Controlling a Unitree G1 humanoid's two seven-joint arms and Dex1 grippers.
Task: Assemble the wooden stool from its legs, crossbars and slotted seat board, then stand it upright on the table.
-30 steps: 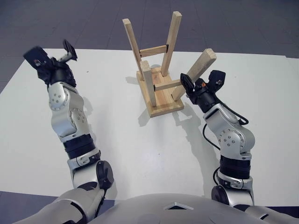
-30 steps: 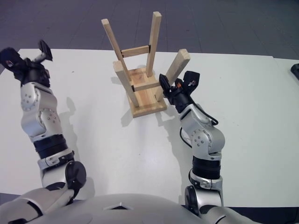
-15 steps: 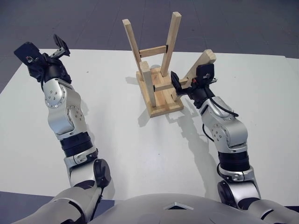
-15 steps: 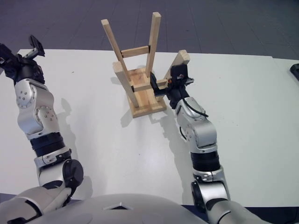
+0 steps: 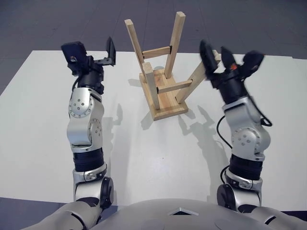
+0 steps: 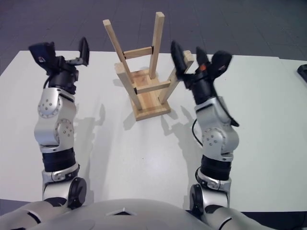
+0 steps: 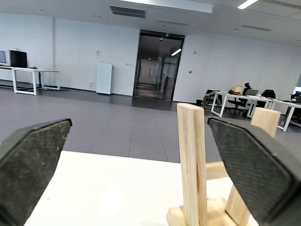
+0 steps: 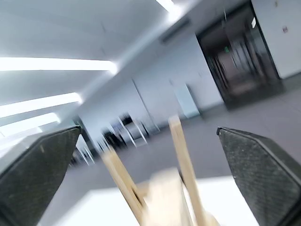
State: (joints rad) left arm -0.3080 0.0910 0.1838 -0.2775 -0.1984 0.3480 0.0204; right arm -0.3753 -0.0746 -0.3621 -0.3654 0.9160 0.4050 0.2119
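I've swung the left gripper [image 5: 92, 52] in from the tabletop's left edge toward the stool [image 5: 163, 84]. The right gripper [image 5: 230, 60] has risen off the slanted leg [image 5: 197, 77].

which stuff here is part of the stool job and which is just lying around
Job:
- stool, upside down
- seat board, flat on the table
- legs, pointing up
- crossbars, fitted between legs
- left gripper and right gripper, both open, either side of it

Lying about:
- dark object at the far right, too cut off to identify
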